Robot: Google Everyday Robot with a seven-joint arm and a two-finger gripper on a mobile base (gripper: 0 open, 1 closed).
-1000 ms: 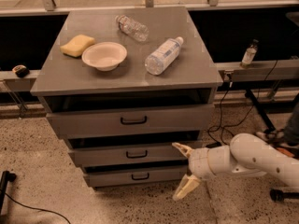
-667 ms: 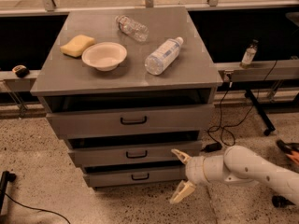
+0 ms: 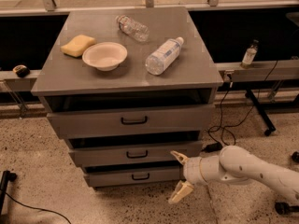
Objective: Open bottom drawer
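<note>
The bottom drawer (image 3: 117,177) is the lowest, narrowest grey front of the cabinet, with a small black loop handle (image 3: 140,176) at its centre. It sits nearly flush under the middle drawer (image 3: 107,156). My gripper (image 3: 179,177) is low at the drawer's right end, to the right of the handle and apart from it. Its two cream fingers (image 3: 180,192) are spread wide, one up and one down, holding nothing. The white arm (image 3: 252,169) reaches in from the right.
The top drawer (image 3: 93,121) is the widest. On the cabinet top (image 3: 196,73) lie a sponge (image 3: 77,45), a bowl (image 3: 104,55) and two plastic bottles (image 3: 163,56). Cables (image 3: 229,125) trail on the speckled floor to the right.
My gripper has moved down, by the right end of the bottom drawer. Its fingers stay spread. The drawers have not moved.
</note>
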